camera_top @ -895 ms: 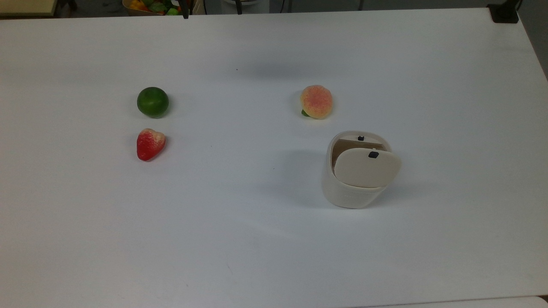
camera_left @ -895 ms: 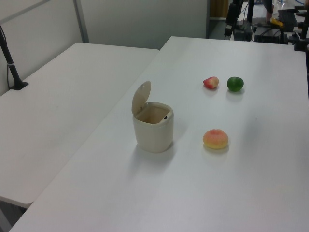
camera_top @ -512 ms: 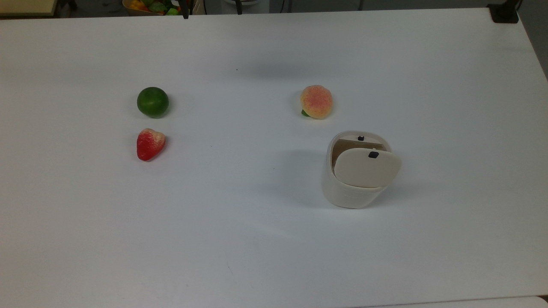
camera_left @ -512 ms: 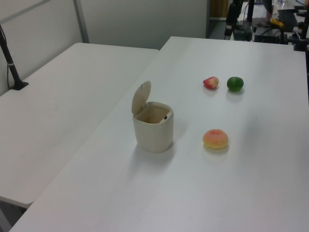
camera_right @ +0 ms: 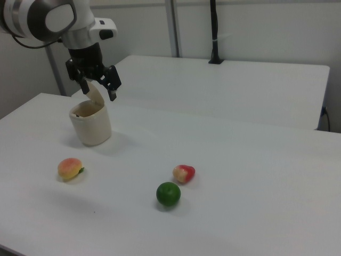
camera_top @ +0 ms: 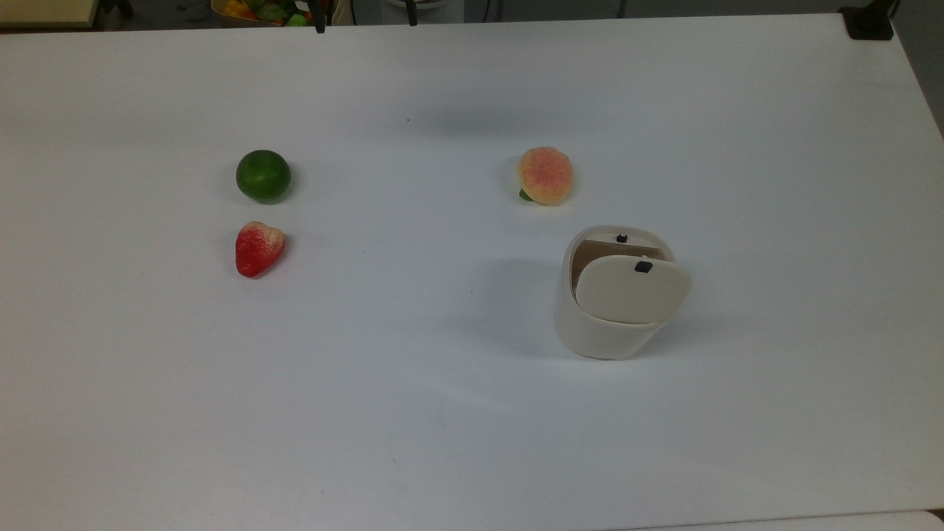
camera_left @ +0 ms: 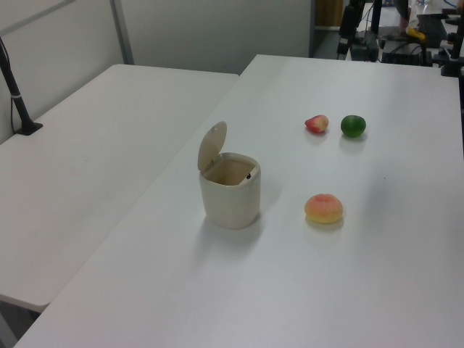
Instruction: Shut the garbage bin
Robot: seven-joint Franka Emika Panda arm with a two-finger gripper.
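Note:
The cream-white garbage bin (camera_top: 599, 338) stands on the white table right of centre in the top view, its hinged lid (camera_top: 632, 289) raised and the inside open. In the left view the bin (camera_left: 230, 203) has its lid (camera_left: 212, 145) standing up at the back left. My gripper (camera_right: 99, 93) is in the right view, hanging high up, away from the bin (camera_right: 91, 128), and only seeming to overlap the raised lid (camera_right: 96, 97). Its fingers (camera_right: 112, 85) are spread open with nothing held. It does not touch the lid.
A peach (camera_top: 545, 175) lies just beyond the bin. A green lime (camera_top: 263, 175) and a red strawberry (camera_top: 258, 248) lie at the top view's left. A second white table (camera_left: 94, 159) adjoins on the left view's left, with a black pole (camera_right: 214, 32) behind.

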